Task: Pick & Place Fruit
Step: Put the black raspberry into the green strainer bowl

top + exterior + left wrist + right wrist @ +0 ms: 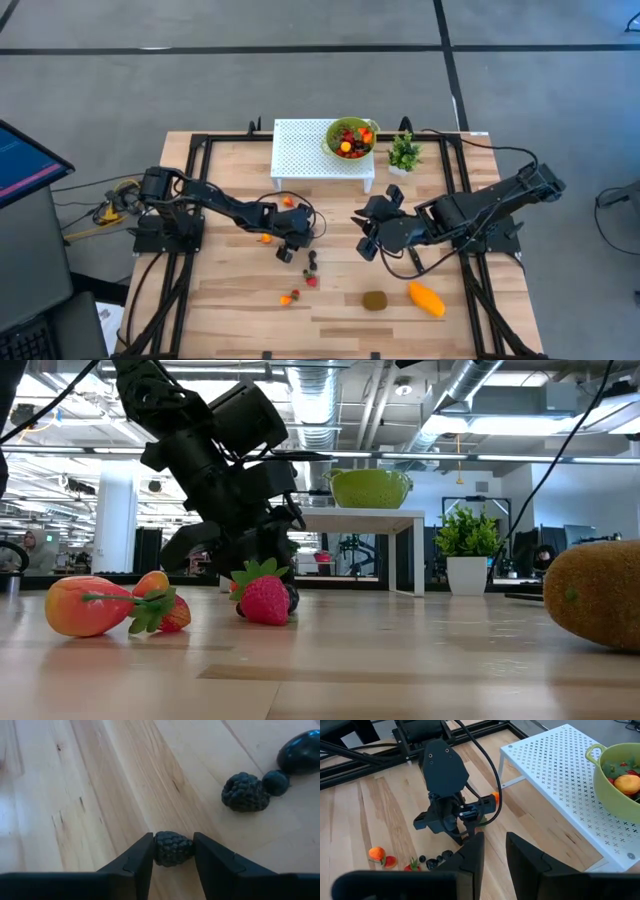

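Blackberry [172, 848] sits pinched between left claw [172, 857] fingers.

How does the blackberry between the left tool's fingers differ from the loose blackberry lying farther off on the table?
The gripped blackberry sits between the left tool's two dark fingers, touched on both sides; the loose blackberry lies free on the wooden table. The gripped one has nothing else beside it; the loose one rests against a small dark round berry. Both are dark, bumpy pieces resting on the wood.
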`<move>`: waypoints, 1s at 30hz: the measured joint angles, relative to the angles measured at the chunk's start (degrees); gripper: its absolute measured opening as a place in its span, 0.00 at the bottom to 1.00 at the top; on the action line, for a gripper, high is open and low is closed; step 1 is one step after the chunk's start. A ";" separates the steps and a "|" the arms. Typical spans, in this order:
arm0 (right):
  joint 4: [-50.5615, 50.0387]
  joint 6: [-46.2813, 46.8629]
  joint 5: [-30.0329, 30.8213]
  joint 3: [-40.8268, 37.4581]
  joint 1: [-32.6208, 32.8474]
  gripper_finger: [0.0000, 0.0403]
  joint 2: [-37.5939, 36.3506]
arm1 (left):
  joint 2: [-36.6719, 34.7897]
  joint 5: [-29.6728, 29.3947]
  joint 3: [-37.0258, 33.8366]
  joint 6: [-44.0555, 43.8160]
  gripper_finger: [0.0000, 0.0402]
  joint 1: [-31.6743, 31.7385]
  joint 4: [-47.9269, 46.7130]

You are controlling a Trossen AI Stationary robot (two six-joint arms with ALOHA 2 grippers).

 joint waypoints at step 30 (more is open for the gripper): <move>2.19 0.13 0.00 0.07 0.09 0.19 0.00 | -18.41 -5.00 1.38 -6.22 0.29 -0.27 7.53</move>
